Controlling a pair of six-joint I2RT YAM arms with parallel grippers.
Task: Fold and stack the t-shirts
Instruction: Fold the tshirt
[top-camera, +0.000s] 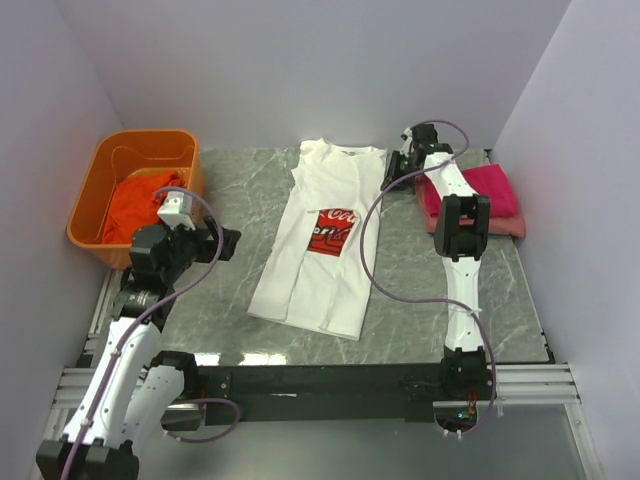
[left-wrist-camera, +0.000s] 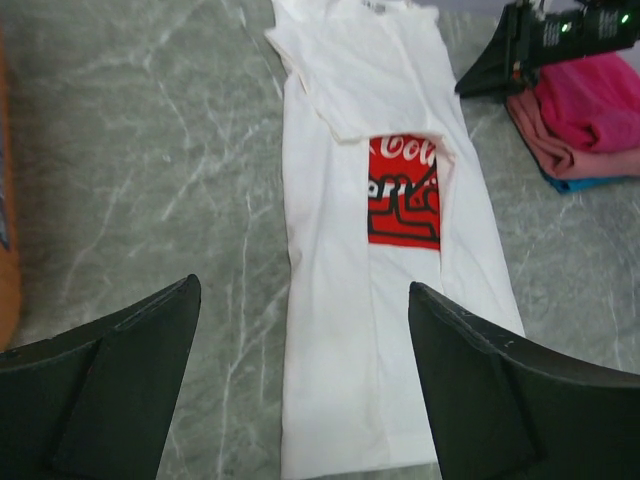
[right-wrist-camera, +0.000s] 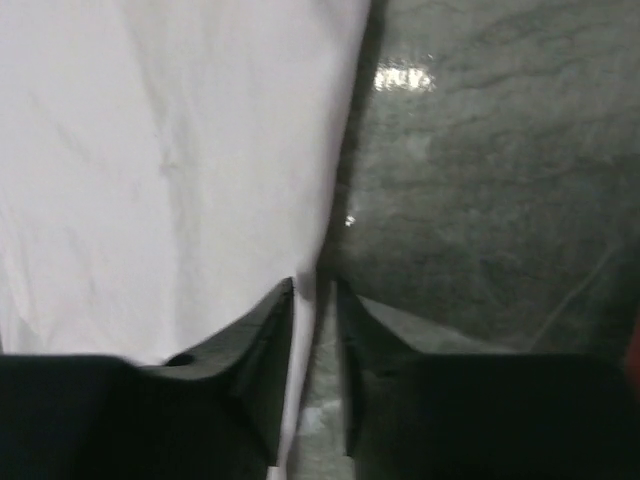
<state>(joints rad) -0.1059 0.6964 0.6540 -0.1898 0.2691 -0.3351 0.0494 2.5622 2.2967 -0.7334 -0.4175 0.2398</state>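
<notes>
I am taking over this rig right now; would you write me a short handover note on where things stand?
Left gripper: open, empty, above the table left of the white t-shirt.
Right gripper: almost closed, just opening at that shirt's right edge near the collar end.
The white t-shirt lies flat mid-table, long sides folded in over the red print.
Done: magenta t-shirt, pink t-shirt and blue t-shirt are stacked at the far right.
Left: fold the white one crosswise and stack it, then the orange-red t-shirt, crumpled in the orange basket.
</notes>
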